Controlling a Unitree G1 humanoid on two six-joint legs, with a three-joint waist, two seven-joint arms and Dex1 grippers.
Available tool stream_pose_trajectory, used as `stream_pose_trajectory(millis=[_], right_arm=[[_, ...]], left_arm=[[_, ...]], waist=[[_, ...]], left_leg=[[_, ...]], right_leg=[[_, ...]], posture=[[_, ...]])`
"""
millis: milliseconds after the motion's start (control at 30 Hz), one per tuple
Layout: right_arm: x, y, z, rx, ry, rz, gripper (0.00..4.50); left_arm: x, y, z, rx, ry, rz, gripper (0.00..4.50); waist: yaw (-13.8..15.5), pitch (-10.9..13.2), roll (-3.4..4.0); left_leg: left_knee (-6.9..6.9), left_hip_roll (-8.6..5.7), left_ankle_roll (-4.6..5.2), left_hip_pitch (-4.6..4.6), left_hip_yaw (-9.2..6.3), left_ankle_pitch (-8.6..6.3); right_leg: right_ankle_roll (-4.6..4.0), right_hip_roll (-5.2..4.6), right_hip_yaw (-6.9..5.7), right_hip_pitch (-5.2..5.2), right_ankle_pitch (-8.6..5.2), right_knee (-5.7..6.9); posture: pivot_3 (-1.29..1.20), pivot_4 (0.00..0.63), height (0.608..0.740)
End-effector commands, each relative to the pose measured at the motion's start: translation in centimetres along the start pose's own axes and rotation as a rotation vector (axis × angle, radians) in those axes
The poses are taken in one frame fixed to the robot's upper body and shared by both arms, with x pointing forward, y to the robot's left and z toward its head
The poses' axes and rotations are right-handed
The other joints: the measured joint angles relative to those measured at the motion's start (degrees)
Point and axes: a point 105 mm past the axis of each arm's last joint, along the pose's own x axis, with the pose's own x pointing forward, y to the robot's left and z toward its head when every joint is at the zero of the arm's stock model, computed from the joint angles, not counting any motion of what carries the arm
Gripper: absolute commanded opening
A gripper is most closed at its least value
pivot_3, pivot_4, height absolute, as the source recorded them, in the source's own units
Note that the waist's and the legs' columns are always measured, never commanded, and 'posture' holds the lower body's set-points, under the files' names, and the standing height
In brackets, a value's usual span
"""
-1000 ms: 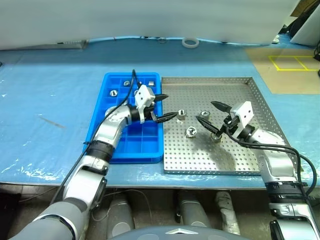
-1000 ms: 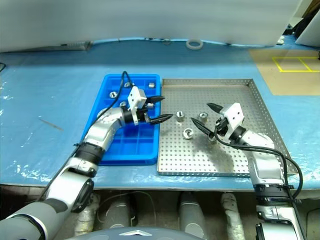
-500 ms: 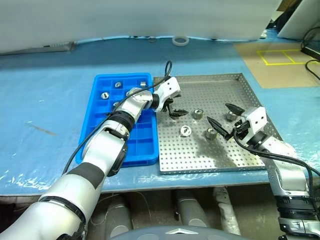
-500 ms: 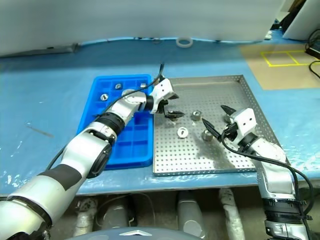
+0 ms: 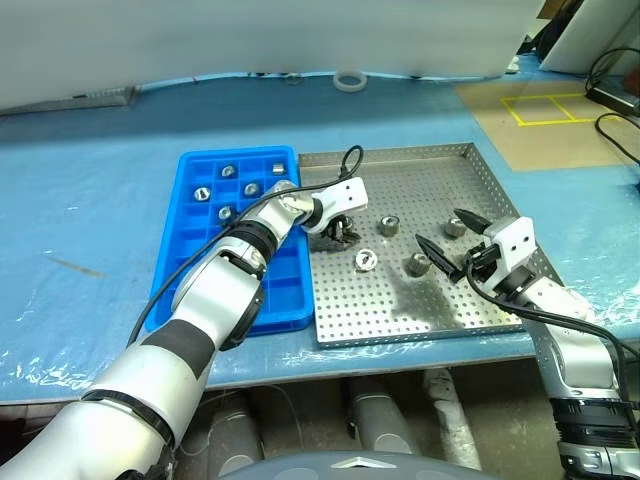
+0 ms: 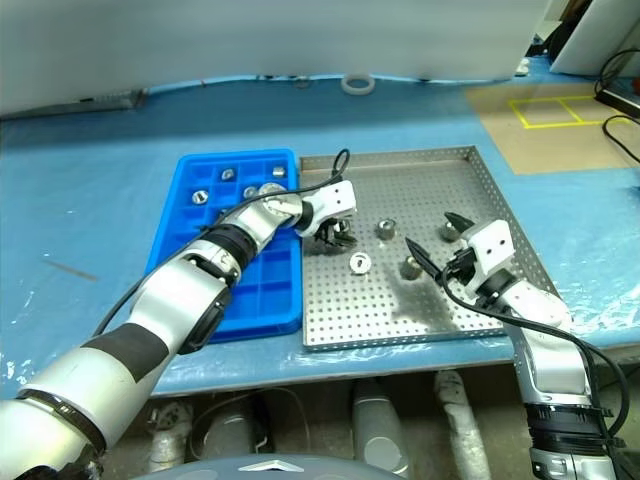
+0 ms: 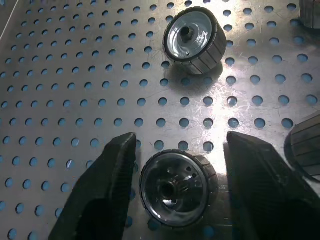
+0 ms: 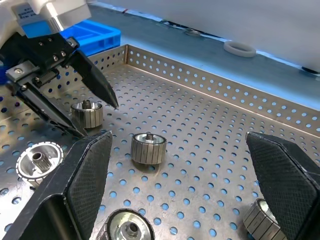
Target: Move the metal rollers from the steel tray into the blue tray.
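Observation:
The steel tray [image 5: 480, 190] holds several loose metal rollers, among them one [image 5: 388, 226], one [image 5: 365, 259] and one [image 5: 418, 264]. My left gripper [image 5: 343, 236] points down onto the tray's near-left part. Its black fingers [image 7: 107, 190] flank a roller [image 7: 175, 187] closely, and a slim gap still shows on one side, so it is open. The right gripper [image 5: 438, 228] hovers wide open over the tray's right part, beside a roller [image 5: 455, 228], holding nothing. To the tray's left lies the blue tray [image 5: 190, 270], with several rollers [image 5: 228, 171] in its far compartments.
A white tape ring [image 5: 348, 80] lies on the blue-covered table [image 5: 90, 200] beyond the trays. A tan patch with yellow lines [image 5: 540, 110] sits at the far right. In the right wrist view, five rollers [image 8: 148, 147] [image 8: 37, 160] [image 8: 260, 220] stand on the perforated floor.
The camera has shifted. My left gripper went from the blue tray's edge into the steel tray, tipped downward, and narrowed its fingers around a roller. The right gripper stayed open and moved to the right.

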Motion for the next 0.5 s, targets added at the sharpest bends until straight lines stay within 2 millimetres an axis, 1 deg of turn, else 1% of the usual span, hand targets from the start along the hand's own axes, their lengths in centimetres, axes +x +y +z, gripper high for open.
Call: stream_pose_trajectory(millis=[33,167,267,300,367,400,467,500], right_arm=[[0.6,0.0,1.4,-0.026,-0.055,0.005,4.5],[1.6,0.2,2.3,0.002,-0.097,0.036,4.5],[2.6,0.6,3.3,0.081,-0.141,0.087,4.5],[3.3,0.8,3.7,0.107,-0.157,0.113,4.5],[4.4,1.1,4.0,0.119,-0.157,0.156,4.5],[4.9,1.2,3.9,0.114,-0.15,0.171,4.5],[5.4,1.2,3.7,0.108,-0.141,0.188,4.5],[5.7,1.2,3.6,0.105,-0.138,0.202,4.5]], left_arm=[[-0.6,1.0,2.2,-0.02,-0.092,0.029,1.93],[-1.6,2.1,3.5,-0.115,-0.219,0.066,1.93],[-2.8,3.0,4.5,-0.209,-0.35,0.091,1.93],[-3.5,3.5,4.3,-0.24,-0.388,0.115,1.93],[-4.5,3.6,3.3,-0.258,-0.409,0.123,1.93],[-4.8,3.5,2.8,-0.25,-0.401,0.125,1.93],[-5.0,3.3,2.4,-0.238,-0.385,0.13,1.93],[-5.1,3.5,2.6,-0.223,-0.381,0.139,2.1]], waist=[[-0.02,0.0,0.0],[0.09,0.0,0.0],[0.34,0.0,0.0],[0.47,0.0,0.0],[0.39,-0.01,0.02],[0.48,-0.01,0.03],[1.05,-0.02,0.04],[1.77,-0.01,0.04]], left_leg=[[0.0,0.0,0.02,0.0,0.0,0.01],[0.0,0.0,0.12,-0.01,0.0,0.05],[0.0,0.0,0.13,-0.01,-0.01,0.05],[0.0,-0.01,0.13,-0.01,-0.01,0.05],[0.0,0.0,0.14,0.04,0.0,0.05],[-0.03,0.01,0.15,0.06,0.0,0.05],[-0.04,0.08,0.13,0.1,0.0,0.06],[-0.05,0.11,0.13,0.09,-0.01,0.07]], right_leg=[[0.0,0.0,0.0,0.0,0.0,0.0],[-0.01,-0.01,-0.01,-0.01,0.01,0.0],[-0.03,-0.02,-0.02,0.0,0.02,0.02],[-0.03,-0.03,-0.02,-0.01,0.02,0.03],[-0.07,-0.03,-0.02,0.01,0.04,0.04],[-0.08,-0.03,-0.02,-0.01,0.05,0.07],[-0.08,0.0,-0.06,0.01,0.05,0.11],[-0.09,0.02,-0.09,0.0,0.05,0.11]], posture=[[-0.6,0.15,0.74],[-0.56,0.15,0.74],[-0.5,0.15,0.74],[-0.46,0.15,0.74],[-0.42,0.15,0.74],[-0.38,0.15,0.74],[-0.37,0.15,0.74],[-0.36,0.15,0.74]])
